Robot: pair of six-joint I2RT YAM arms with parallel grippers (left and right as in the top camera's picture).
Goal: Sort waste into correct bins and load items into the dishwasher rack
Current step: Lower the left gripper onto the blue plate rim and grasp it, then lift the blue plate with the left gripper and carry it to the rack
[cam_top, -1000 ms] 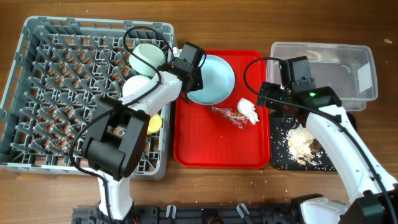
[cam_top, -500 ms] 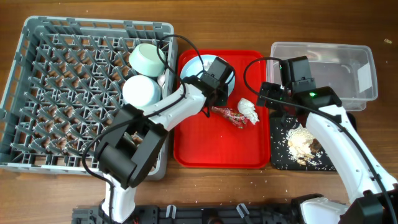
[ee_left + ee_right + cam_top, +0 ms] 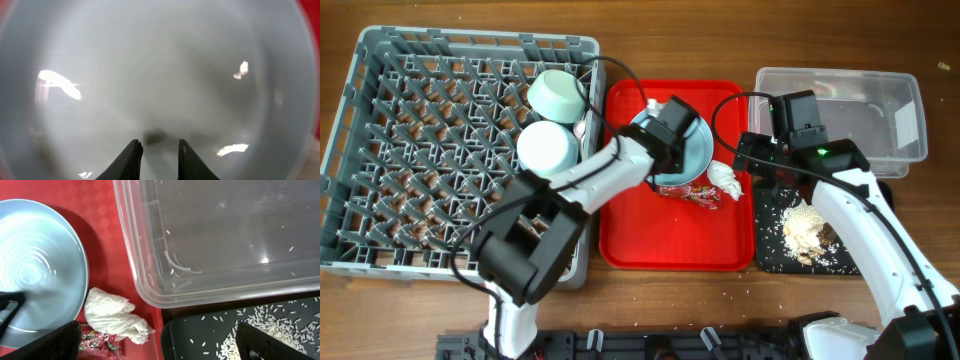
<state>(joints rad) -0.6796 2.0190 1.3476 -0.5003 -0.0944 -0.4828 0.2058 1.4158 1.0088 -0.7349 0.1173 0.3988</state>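
A pale blue plate [image 3: 692, 160] lies on the red tray [image 3: 660, 235], and its inside fills the left wrist view [image 3: 160, 65]. My left gripper [image 3: 670, 135] [image 3: 157, 142] points down at the plate's middle. Its jaws stand a narrow gap apart with nothing between them. A white tissue wad [image 3: 725, 178] [image 3: 115, 315] lies at the plate's right edge and a red wrapper at its front edge. My right gripper [image 3: 760, 160] [image 3: 162, 340] hangs wide open over the seam between the red tray and the black tray [image 3: 775, 255]. Beige food scraps [image 3: 805, 228] lie in the black tray.
The grey dishwasher rack [image 3: 420, 150] fills the left side, with two mint-green bowls [image 3: 558, 92] [image 3: 548, 148] at its right edge. The clear tub [image 3: 850, 100] [image 3: 225, 240] stands at the back right, behind the black tray. Rice grains [image 3: 260, 330] speckle the black tray.
My left gripper swung from the plate's left rim by the rack to over the plate's middle. The plate shifted toward the front right, up against the wrapper. The right arm stayed still.
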